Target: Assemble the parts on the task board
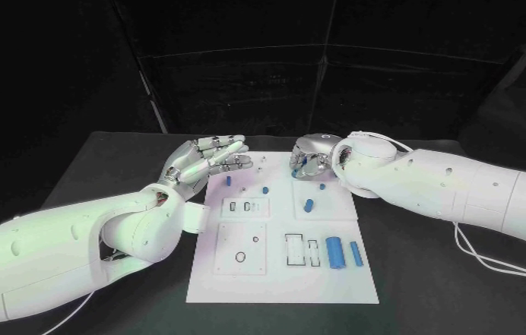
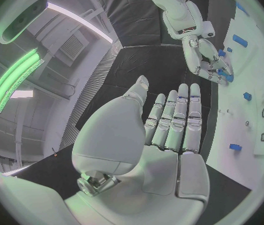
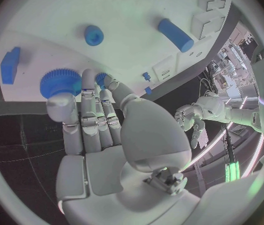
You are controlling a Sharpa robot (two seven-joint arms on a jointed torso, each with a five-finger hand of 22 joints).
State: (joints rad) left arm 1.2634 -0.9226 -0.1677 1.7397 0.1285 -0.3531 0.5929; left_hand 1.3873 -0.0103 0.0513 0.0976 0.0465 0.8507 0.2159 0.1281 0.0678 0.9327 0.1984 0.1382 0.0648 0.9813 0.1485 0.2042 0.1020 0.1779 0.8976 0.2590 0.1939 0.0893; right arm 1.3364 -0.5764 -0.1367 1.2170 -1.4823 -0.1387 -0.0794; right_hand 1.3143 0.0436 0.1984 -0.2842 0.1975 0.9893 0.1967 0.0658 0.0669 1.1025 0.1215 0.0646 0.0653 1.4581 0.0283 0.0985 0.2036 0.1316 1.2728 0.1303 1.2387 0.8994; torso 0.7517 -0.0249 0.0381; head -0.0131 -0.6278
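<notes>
The white task board [image 1: 283,283] lies in the middle of the black table. My right hand [image 1: 312,160] reaches down onto its far right corner. In the right wrist view its fingertips [image 3: 89,77] lie against a blue toothed wheel [image 3: 58,82] on the board [image 3: 132,10], with the thumb just beside the wheel; whether it is gripped is unclear. My left hand [image 1: 207,160] hovers at the far left corner, fingers [image 2: 181,116] straight, holding nothing. Two blue cylinders [image 1: 344,253] lie side by side on the near right of the board. A blue piece [image 1: 309,205] lies mid-board.
Small blue pieces [image 1: 265,190] sit further back on the board beside rectangular slots [image 1: 245,207]. A round blue knob [image 3: 94,35], a blue cylinder [image 3: 175,34] and a blue block [image 3: 10,65] lie beyond my right fingers. Bare black table [image 1: 99,164] flanks the board.
</notes>
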